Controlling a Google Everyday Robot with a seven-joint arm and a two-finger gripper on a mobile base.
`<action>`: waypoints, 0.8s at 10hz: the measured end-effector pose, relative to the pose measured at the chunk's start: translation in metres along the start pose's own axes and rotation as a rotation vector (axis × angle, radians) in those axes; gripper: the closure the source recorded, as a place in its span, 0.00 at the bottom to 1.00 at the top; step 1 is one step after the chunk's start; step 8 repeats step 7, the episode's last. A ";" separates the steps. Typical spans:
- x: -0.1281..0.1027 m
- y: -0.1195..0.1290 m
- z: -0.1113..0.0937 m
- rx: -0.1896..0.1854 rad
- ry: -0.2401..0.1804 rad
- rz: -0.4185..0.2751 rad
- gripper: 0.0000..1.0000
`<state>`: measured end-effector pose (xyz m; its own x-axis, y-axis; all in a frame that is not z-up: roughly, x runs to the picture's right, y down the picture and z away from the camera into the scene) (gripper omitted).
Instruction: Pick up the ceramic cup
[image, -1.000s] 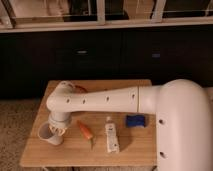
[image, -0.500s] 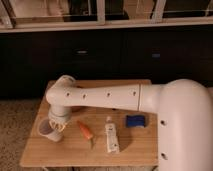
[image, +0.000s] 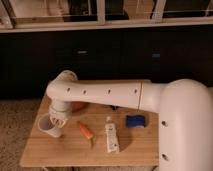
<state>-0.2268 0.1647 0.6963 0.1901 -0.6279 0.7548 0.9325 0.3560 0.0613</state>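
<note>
The ceramic cup (image: 48, 125), small, white and wide-rimmed, is at the left of the wooden table (image: 70, 152), tilted a little. My gripper (image: 58, 120) hangs down from the white arm's wrist (image: 62, 90) and sits at the cup's right rim, shut on it. The cup looks just raised off the tabletop. The gripper hides part of the cup's rim.
An orange bowl (image: 78, 106) peeks out behind the wrist. An orange carrot-like item (image: 86, 131), a white tube (image: 111, 138) and a blue object (image: 135, 120) lie to the right of the cup. Dark cabinets stand behind the table.
The wrist has risen and shifted slightly back. The cup has come up a little with the gripper.
</note>
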 end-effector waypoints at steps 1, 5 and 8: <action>0.002 0.000 -0.003 0.002 0.003 0.002 0.89; 0.005 -0.004 -0.017 0.009 0.016 0.018 0.89; 0.008 -0.006 -0.023 0.013 0.021 0.019 0.89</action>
